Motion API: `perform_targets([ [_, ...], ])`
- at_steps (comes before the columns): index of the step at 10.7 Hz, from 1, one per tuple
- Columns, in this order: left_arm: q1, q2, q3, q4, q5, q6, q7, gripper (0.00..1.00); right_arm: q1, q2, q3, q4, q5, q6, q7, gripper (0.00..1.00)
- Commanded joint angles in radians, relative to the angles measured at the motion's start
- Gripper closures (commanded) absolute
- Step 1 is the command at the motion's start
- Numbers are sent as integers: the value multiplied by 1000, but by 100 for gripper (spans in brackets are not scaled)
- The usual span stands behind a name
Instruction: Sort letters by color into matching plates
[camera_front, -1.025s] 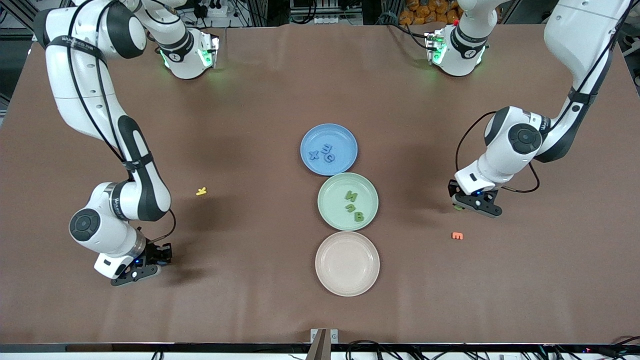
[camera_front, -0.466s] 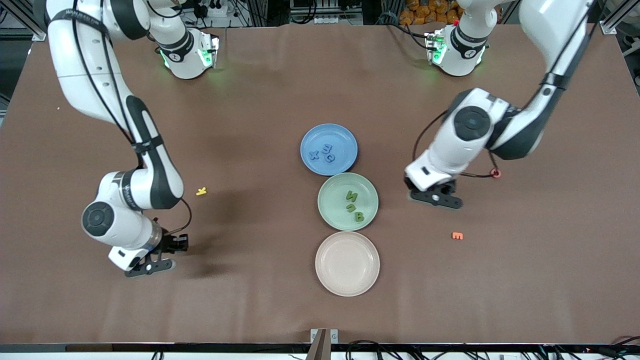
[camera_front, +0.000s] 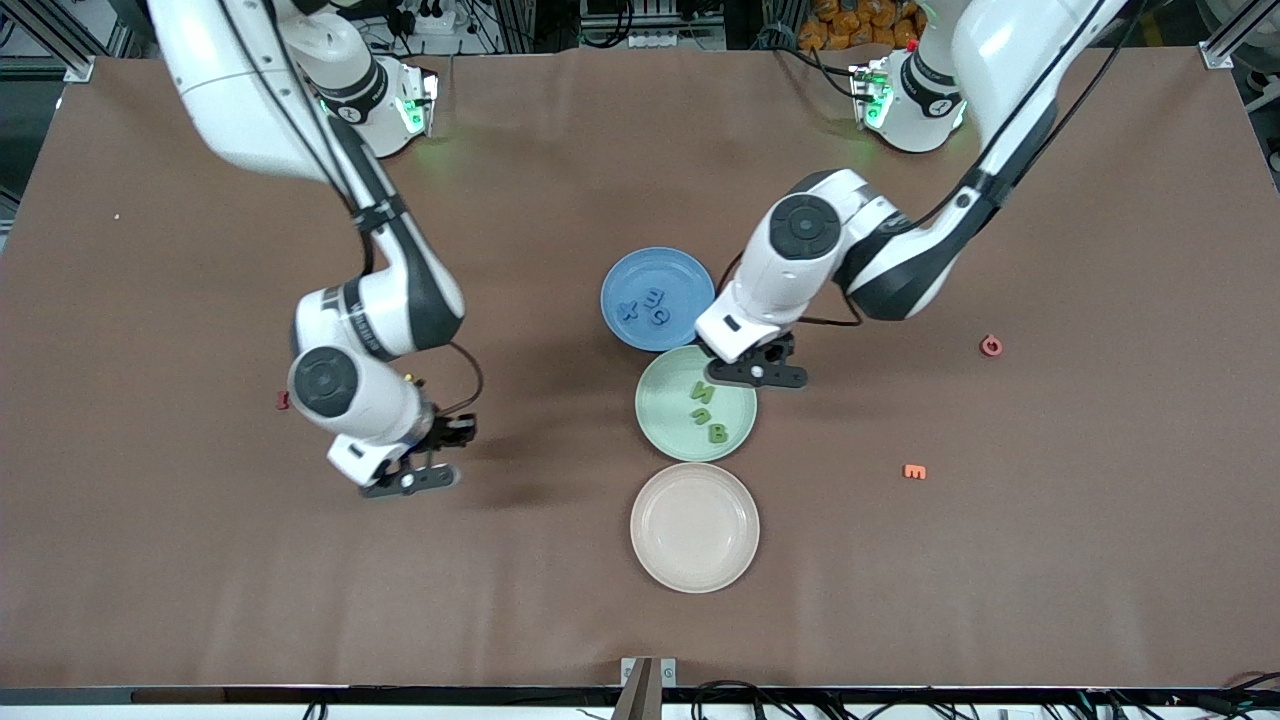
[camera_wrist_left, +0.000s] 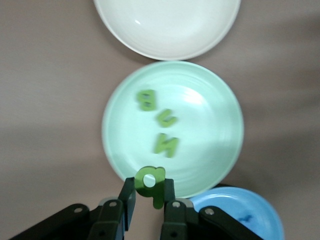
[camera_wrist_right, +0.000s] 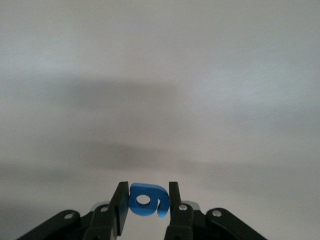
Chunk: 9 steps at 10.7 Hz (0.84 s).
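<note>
Left wrist view shows my left tool (camera_wrist_left: 149, 200) clamped on a green letter (camera_wrist_left: 150, 181), hanging over the rim of the green plate (camera_wrist_left: 220, 90) on the side next to the blue plate (camera_wrist_left: 250, 212). Three green letters (camera_wrist_left: 161, 121) already lie in the green plate, so this one should be the fourth; I judge a drop slightly inward would land it cleanly. My right tool (camera_wrist_right: 145, 202) grips a blue letter (camera_wrist_right: 146, 200) over bare table (camera_front: 520, 600), well apart from the blue plate, where three blue letters (camera_front: 648, 305) wait.
</note>
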Motion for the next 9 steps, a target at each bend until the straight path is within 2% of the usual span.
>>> perform_targets([
  [1, -180, 111, 126, 159, 16, -25, -117, 100, 156, -54, -3, -62, 7, 1, 184, 73],
  [2, -247, 120, 191, 180, 9, -25, -136, 100, 200, -54, -1, -62, 7, -4, 230, 73],
  [3, -300, 133, 244, 202, 5, -25, -153, 90, 252, -54, 0, -62, 7, -6, 273, 73],
  [4, -328, 134, 275, 213, 6, -25, -184, 15, 301, -48, 0, -62, 7, -6, 337, 73],
  [5, -326, 133, 282, 211, 15, -25, -184, 0, 338, -42, 0, -68, 7, -6, 377, 73],
  [9, -245, 76, 279, 214, 5, -61, -116, 0, 434, -32, 14, -107, 7, -4, 439, 73],
])
